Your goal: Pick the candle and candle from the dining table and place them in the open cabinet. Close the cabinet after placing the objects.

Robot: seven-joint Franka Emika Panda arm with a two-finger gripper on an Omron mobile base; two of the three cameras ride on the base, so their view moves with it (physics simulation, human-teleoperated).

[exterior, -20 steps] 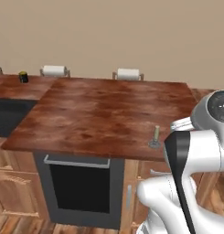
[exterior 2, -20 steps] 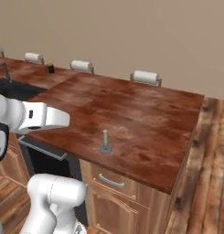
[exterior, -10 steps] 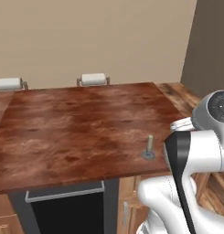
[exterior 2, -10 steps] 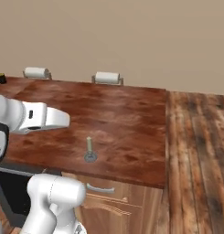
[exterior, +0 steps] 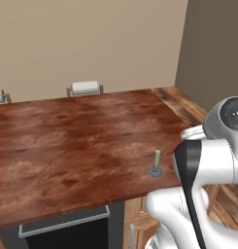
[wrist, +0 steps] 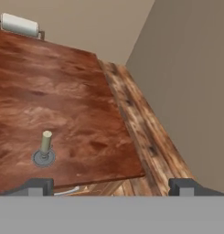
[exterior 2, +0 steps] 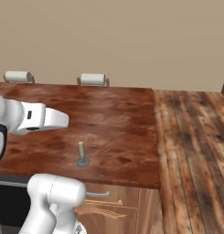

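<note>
A short beige candle (exterior: pixel 156 158) on a grey round base stands near the front right corner of the dining table (exterior: pixel 67 146), whose top is glossy reddish-brown wood. The right base view has the same candle (exterior 2: pixel 81 149) just in front of my white arm (exterior 2: pixel 35 118), on the table (exterior 2: pixel 118 119). In the hand view the candle (wrist: pixel 45 142) sits low at the left, ahead of and beyond my left fingertip (wrist: pixel 39 186). My gripper (wrist: pixel 112 187) is open with nothing between its fingers, held back from the table's near edge. The cabinet is out of view.
Two white-topped chair backs (exterior 2: pixel 93 79) (exterior 2: pixel 17 76) stand along the table's far side. Plank flooring (exterior 2: pixel 195 151) runs to the right of the table, up to a dark wall (exterior: pixel 212 53). Light-wood cupboards (exterior 2: pixel 113 210) and a dark appliance front (exterior: pixel 62 231) sit under the table.
The whole picture has shifted left, so the base has driven or turned; the sink and far counter have left the views, and the candle appears nearer. The gripper has stayed open.
</note>
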